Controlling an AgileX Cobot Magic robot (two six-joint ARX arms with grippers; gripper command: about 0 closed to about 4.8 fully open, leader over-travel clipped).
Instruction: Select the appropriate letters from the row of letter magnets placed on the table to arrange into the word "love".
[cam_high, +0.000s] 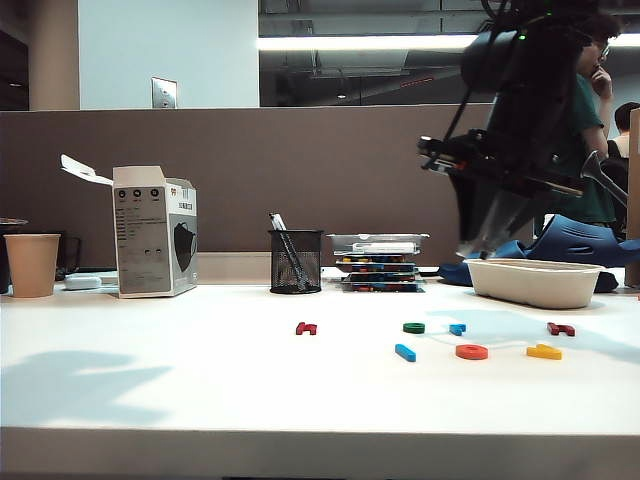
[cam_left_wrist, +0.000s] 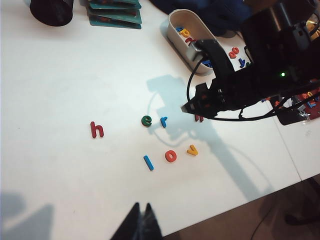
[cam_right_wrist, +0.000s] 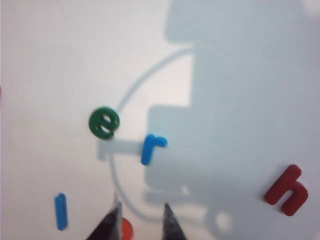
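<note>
The word is three letters in: the light blue l (cam_left_wrist: 148, 162), the orange o (cam_left_wrist: 171, 156) and the yellow v (cam_left_wrist: 192, 149) sit in a short line at lower centre of the left wrist view, and the green e (cam_left_wrist: 146, 121) waits in the row above, just beside the blue r (cam_left_wrist: 163, 121).

That closeness is the main risk — a finger coming down on the e could nudge or catch the r, or the wrong letter could be taken. The two dark red letters, one h (cam_left_wrist: 96, 130) at centre left and another (cam_right_wrist: 286, 190) at lower right of the right wrist view, are decoys too. A careless set-down could also knock the v out of line.

The right gripper (cam_right_wrist: 141, 220) hangs above the white table (cam_high: 150, 370) with its jaws partly spread and nothing between them; the o shows on the table beneath one tip.

The left gripper (cam_left_wrist: 140, 221) at that view's bottom edge has its fingers pressed together, empty and clear of the letters.
</note>
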